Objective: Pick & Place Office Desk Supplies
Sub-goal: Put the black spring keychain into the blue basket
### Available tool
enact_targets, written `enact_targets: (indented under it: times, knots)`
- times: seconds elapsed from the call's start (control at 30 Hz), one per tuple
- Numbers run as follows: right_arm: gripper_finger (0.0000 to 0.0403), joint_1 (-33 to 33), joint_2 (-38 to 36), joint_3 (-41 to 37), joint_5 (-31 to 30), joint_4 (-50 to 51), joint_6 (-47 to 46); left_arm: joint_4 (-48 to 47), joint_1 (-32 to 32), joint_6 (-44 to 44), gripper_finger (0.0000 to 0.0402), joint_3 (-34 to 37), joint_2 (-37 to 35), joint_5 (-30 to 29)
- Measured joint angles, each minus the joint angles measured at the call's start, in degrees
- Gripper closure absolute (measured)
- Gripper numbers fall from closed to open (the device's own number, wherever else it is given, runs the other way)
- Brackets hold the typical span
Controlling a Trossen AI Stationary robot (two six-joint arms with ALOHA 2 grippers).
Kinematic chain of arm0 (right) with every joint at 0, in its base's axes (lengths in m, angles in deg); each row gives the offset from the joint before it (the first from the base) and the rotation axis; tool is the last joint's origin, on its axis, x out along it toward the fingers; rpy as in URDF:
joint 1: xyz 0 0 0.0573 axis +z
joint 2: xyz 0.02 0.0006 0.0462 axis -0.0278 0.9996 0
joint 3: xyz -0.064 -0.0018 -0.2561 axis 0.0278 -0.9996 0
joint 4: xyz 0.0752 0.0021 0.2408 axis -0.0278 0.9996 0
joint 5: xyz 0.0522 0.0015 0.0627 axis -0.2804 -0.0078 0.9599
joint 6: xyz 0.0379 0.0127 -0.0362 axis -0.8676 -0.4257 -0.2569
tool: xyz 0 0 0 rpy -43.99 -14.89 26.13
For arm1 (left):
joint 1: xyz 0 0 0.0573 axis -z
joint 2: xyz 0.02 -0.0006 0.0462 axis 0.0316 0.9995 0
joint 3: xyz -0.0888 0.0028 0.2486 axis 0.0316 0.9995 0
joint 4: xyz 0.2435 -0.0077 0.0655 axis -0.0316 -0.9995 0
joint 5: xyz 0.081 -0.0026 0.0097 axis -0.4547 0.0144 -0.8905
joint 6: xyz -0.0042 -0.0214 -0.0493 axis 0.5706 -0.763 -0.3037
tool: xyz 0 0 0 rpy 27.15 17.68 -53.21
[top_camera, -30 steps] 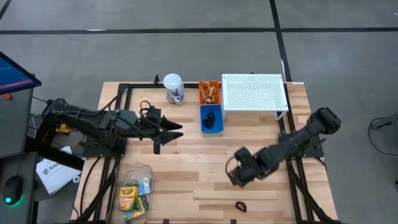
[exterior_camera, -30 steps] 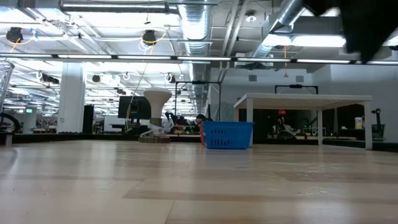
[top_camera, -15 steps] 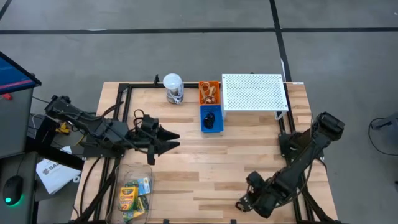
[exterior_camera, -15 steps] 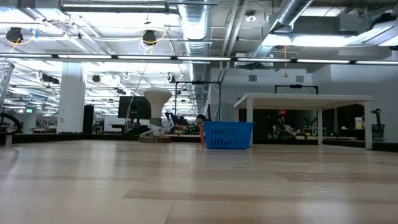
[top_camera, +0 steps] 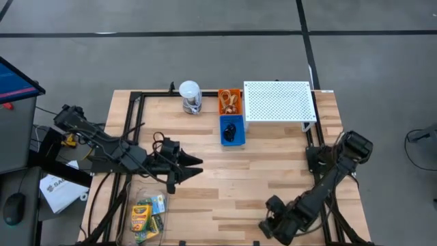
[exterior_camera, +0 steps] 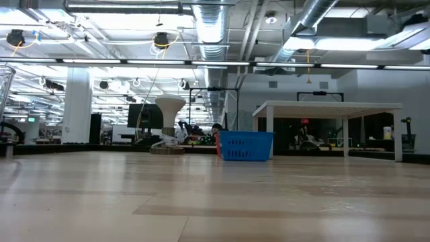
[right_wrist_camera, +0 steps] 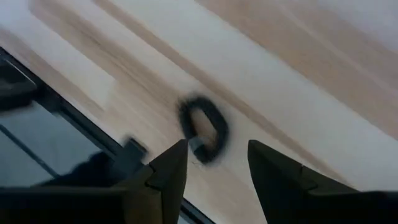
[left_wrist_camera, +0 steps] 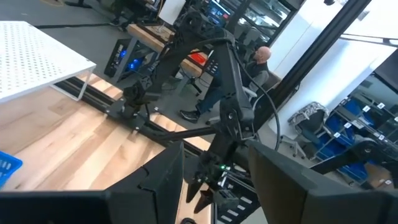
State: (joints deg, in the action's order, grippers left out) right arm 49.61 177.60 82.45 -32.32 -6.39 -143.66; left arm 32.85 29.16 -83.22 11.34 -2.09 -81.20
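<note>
A small black ring clip (right_wrist_camera: 219,132) lies flat on the wood near the table's near edge. My right gripper (right_wrist_camera: 216,147) is open and hangs just over it, one finger on each side, touching nothing. In the high view that gripper (top_camera: 268,224) covers the clip. My left gripper (top_camera: 186,171) is open and empty above the table's left middle. Two yellow-and-green crayon boxes (top_camera: 145,214) lie in a clear tub. Tan rubber bands sit in an orange bin (top_camera: 230,101). Another black clip rests in a blue bin (top_camera: 232,130).
A white-lidded clear jar (top_camera: 190,97) and a white perforated shelf (top_camera: 280,101) stand along the far edge, beside the two bins. The clear tub (top_camera: 147,205) sits at the near left corner. Bare wood lies between the arms. The table's near edge is close to my right gripper.
My right gripper has swung from the table's right middle toward the near edge and gone down over the black clip, staying open. My left gripper has moved toward the near edge, still open. Nothing on the table has moved.
</note>
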Motion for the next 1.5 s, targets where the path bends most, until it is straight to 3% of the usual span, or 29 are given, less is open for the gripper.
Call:
enact_targets:
  times: [0.3, 0.67, 0.77, 0.9, 1.0, 1.27, 1.5]
  knots:
    - [0.0239, 0.2, 9.6, 5.8, 2.6, 3.2, 2.6, 3.5, 0.5, -0.9, 0.0229, 0.0, 2.4, 0.0]
    - [0.0242, -0.6, 14.0, 9.2, 1.3, 6.6, 1.5, 5.1, 1.4, -1.2, 0.0229, 0.1, 2.5, 0.0]
    - [0.0268, -1.5, 14.0, 9.2, 1.5, 7.2, 1.8, 5.5, 1.4, -1.2, 0.0229, 0.1, 2.5, 0.0]
    - [0.0342, -2.0, 14.1, 9.3, 1.4, 7.9, 4.1, 5.5, 1.4, -1.1, 0.0229, 0.1, 2.5, 0.1]
    - [0.0388, -2.1, 14.2, 10.4, -1.0, 7.7, 6.0, 5.5, 1.8, -1.1, 0.0229, 0.1, 2.5, 0.0]
    - [0.0397, -4.9, 13.8, 16.3, -9.3, 13.6, 9.9, 4.9, 1.9, -0.8, 0.0229, 0.1, 2.5, 0.0]
    - [0.0400, -11.3, 10.8, 23.0, -17.8, 17.3, 21.0, 3.4, 1.8, -0.6, 0.0229, 0.1, 2.5, -0.6]
